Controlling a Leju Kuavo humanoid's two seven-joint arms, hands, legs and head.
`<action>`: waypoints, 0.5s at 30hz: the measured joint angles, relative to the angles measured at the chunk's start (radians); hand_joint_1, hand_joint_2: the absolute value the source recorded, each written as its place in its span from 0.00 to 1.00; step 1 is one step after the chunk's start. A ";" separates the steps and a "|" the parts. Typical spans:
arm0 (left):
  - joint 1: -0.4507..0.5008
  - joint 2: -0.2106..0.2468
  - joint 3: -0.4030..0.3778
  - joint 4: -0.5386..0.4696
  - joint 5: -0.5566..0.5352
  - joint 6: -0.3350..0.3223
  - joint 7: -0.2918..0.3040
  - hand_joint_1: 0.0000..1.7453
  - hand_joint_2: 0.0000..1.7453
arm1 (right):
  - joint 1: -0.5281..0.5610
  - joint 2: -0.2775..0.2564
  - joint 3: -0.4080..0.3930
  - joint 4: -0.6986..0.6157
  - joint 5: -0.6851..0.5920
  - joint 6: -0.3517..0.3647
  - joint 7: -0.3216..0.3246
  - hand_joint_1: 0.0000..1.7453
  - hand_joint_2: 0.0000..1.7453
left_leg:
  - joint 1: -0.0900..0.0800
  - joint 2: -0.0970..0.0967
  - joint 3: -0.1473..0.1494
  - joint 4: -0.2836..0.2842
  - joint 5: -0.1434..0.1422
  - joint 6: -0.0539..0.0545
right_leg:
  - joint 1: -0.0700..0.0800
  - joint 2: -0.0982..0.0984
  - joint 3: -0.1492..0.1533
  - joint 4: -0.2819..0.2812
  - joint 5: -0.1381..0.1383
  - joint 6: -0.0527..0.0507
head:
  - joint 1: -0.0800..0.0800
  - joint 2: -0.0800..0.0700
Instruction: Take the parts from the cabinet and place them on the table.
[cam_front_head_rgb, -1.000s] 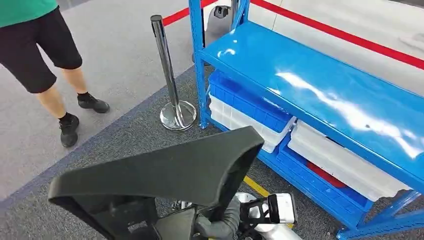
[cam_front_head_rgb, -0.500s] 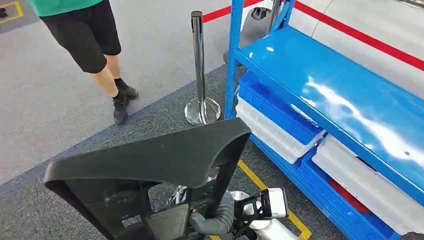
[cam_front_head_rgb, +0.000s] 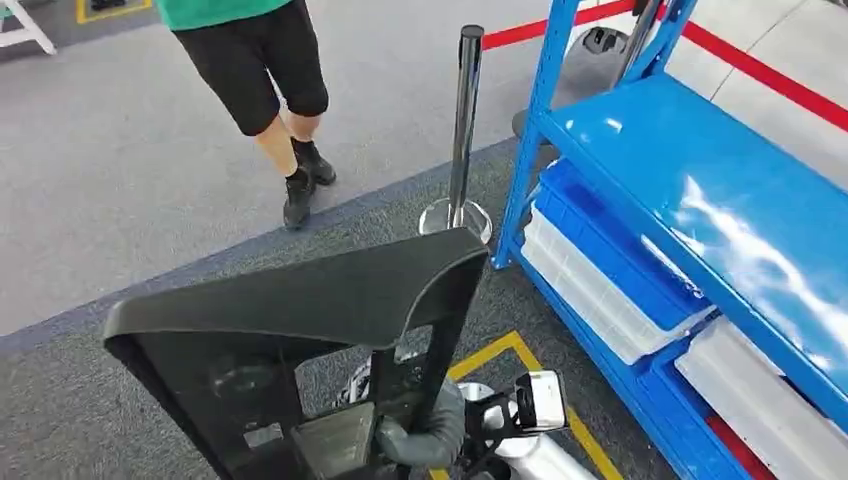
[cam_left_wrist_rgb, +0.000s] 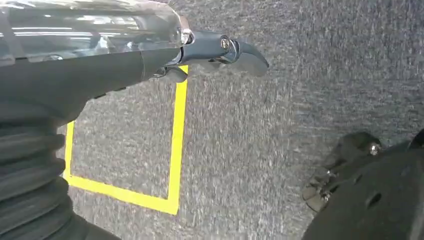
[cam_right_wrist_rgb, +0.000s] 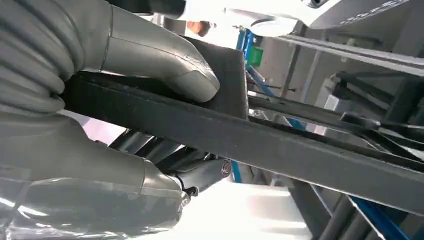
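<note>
1. Grey thumb over the top, darker fingers under: the right hand (cam_right_wrist_rgb: 125, 100) is clamped on a bar of the black plastic part (cam_front_head_rgb: 300, 300), and in the head view the same hand (cam_front_head_rgb: 425, 440) grips it low down near the robot's body.
2. That part is up in the air, clear of the shelving, its broad curved top tilted toward the camera.
3. Left hand (cam_left_wrist_rgb: 200, 52) hangs over grey carpet (cam_left_wrist_rgb: 300, 125) and a yellow floor marking (cam_left_wrist_rgb: 177, 140); nothing sits in it, fingers are wide open.
4. Blue cabinet (cam_front_head_rgb: 700, 180) stands to the right, white and blue bins (cam_front_head_rgb: 600, 280) on its lower shelf.
5. A steel stanchion (cam_front_head_rgb: 462, 130) and a person's legs (cam_front_head_rgb: 290, 140) lie beyond.
6. Progress call: pickup done, carrying under way. No table in sight, so the placing remains.
</note>
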 joint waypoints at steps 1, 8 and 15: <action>0.004 0.003 0.000 0.000 0.000 0.001 0.000 0.00 1.00 | 0.000 0.002 0.000 -0.001 -0.001 0.008 0.000 0.98 1.00 | 0.001 0.013 0.001 0.007 -0.003 -0.003 | -0.007 -0.014 0.003 -0.008 0.004 -0.010 | 0.000 0.000; -0.003 0.012 -0.004 0.000 -0.002 -0.018 -0.016 0.00 1.00 | 0.051 0.001 -0.036 -0.035 0.002 0.050 0.000 0.98 1.00 | -0.001 0.130 -0.123 0.274 -0.109 -0.010 | 0.012 -0.109 0.014 -0.012 -0.008 -0.027 | 0.000 0.000; -0.010 0.043 -0.022 0.001 -0.002 -0.040 -0.035 0.00 1.00 | 0.104 0.000 -0.094 -0.077 0.008 0.100 0.000 0.98 1.00 | -0.035 0.183 0.013 0.001 -0.016 0.035 | 0.012 -0.176 0.038 -0.022 -0.021 -0.002 | 0.000 0.000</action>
